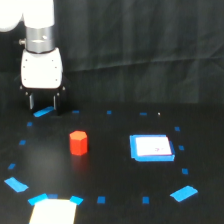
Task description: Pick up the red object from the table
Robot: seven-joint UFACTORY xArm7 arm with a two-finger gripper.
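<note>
The red object [78, 143] is a small red-orange hexagonal block standing upright on the black table [115, 175], left of centre in the exterior view. My gripper [44, 104] hangs from a white body at the upper left, above and behind the block and apart from it. Its two dark fingers [31, 102] point down with a gap between them and nothing held there, so it is open.
A white square pad with a blue border [151, 148] lies to the exterior view's right of the block. Small blue tape marks [183, 193] ring the table. A pale patch with blue corners [52, 210] sits at the bottom left. A black curtain hangs behind.
</note>
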